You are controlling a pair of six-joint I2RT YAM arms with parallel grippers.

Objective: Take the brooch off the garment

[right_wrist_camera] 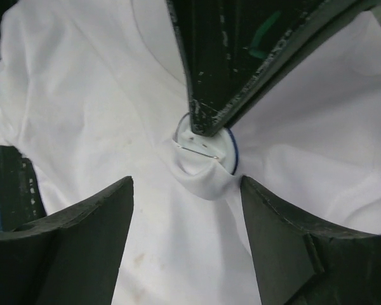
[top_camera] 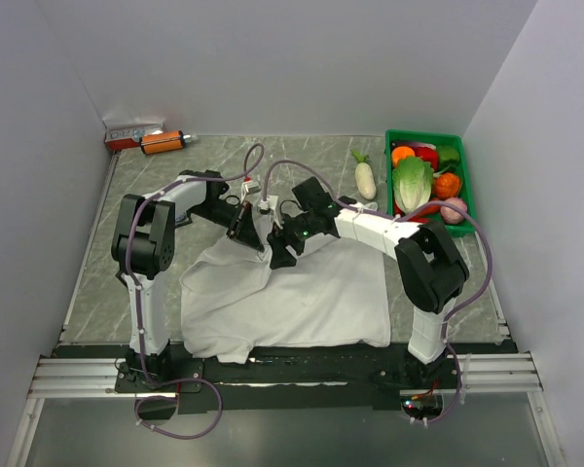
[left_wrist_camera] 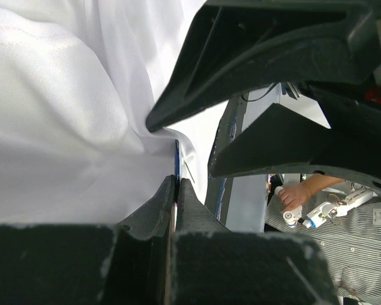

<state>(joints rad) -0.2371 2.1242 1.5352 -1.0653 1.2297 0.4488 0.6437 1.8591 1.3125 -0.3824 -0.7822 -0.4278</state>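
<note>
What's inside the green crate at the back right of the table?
The green crate holds a lettuce, two orange fruits, a red vegetable, a green vegetable and a purplish onion. Its floor and anything beneath them are covered.

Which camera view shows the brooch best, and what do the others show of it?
The right wrist view: the brooch shows its white back, blue rim and wire pin, pinched by the left gripper. The left wrist view gives only its thin blue edge between shut fingers. The top view does not show it.
</note>
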